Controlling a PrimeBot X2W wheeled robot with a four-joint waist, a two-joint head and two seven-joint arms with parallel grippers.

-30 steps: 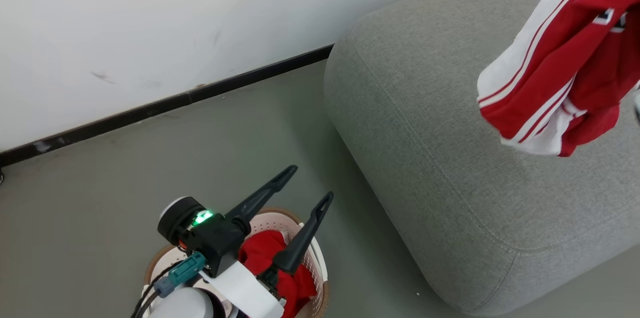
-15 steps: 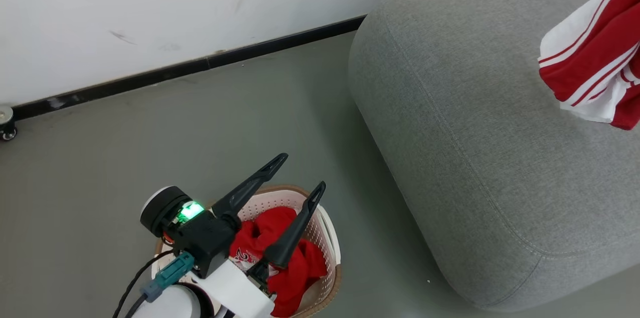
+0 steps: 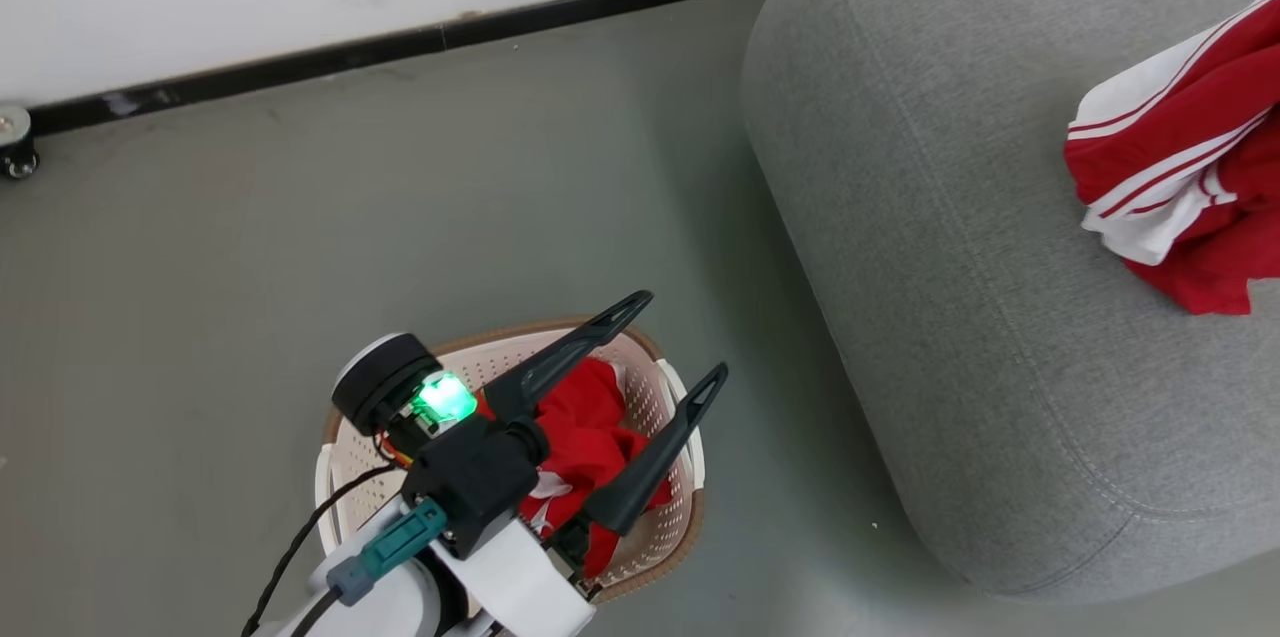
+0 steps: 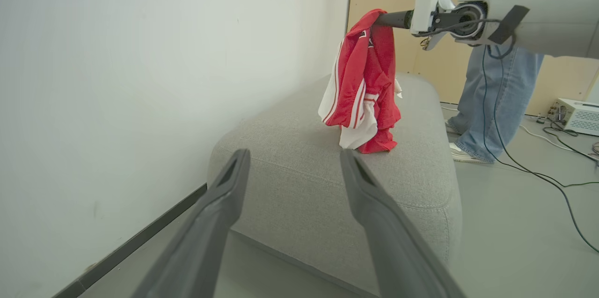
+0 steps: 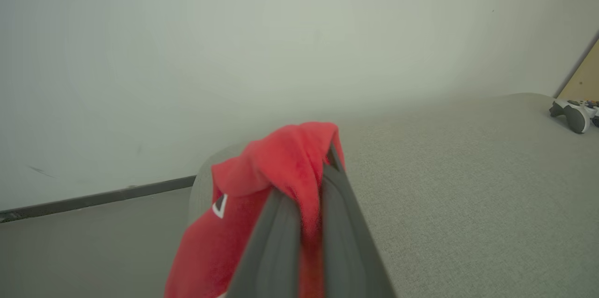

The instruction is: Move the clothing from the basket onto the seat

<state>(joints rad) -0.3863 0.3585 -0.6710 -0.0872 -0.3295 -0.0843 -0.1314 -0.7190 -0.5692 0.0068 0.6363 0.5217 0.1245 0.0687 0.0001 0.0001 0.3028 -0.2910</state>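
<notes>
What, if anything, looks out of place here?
A game controller lies at the far end of the seat; it does not belong with laundry. Otherwise nothing stands out: one jersey hangs from the shut right gripper, more clothing lies in the basket.

Light: bright, even, diffuse | Shadows: soft, beside the seat [image 3: 950, 317] on the floor [image 3: 250, 217] | Glare: green lamp [image 3: 445, 397] blooms | Blur: right wrist view hazy, near fingers [image 5: 276, 246] soft | Edges: wide-angle stretch in wrist views
</notes>
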